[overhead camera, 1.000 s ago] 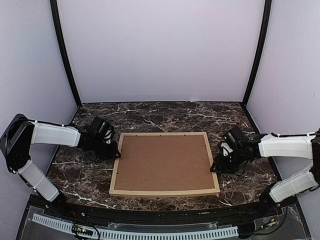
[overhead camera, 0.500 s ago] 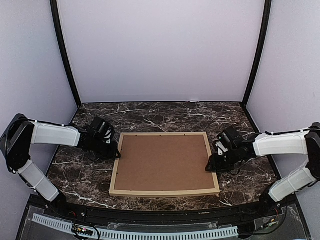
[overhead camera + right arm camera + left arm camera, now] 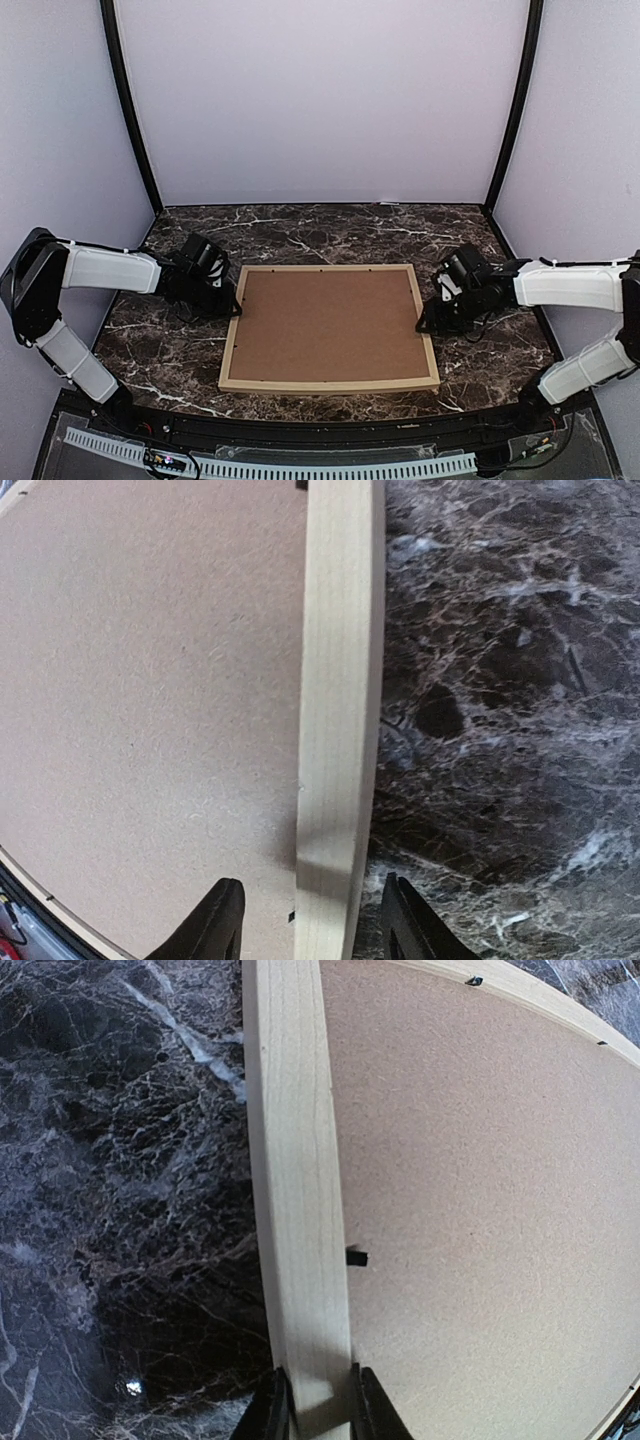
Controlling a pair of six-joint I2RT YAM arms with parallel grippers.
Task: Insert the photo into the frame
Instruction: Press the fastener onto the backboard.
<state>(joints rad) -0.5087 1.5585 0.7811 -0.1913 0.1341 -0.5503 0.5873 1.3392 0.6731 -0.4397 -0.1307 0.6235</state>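
Observation:
The frame [image 3: 329, 385] of light wood lies face down in the middle of the marble table, its brown backing board [image 3: 325, 325] facing up. The photo is hidden. My left gripper [image 3: 232, 305] is shut on the frame's left rail [image 3: 295, 1210], one finger on each side of the wood. My right gripper [image 3: 425, 328] is open and straddles the frame's right rail [image 3: 335, 730], with a gap on both sides; one finger [image 3: 215, 925] is over the backing board, the other over the marble.
Small black tabs [image 3: 356, 1257] hold the backing board in the frame. The dark marble table [image 3: 330, 230] is enclosed by pale walls with black corner posts [image 3: 130, 110].
My right gripper has moved left from beside the frame onto its right rail, then a little farther back along it. The left gripper and the frame have not moved.

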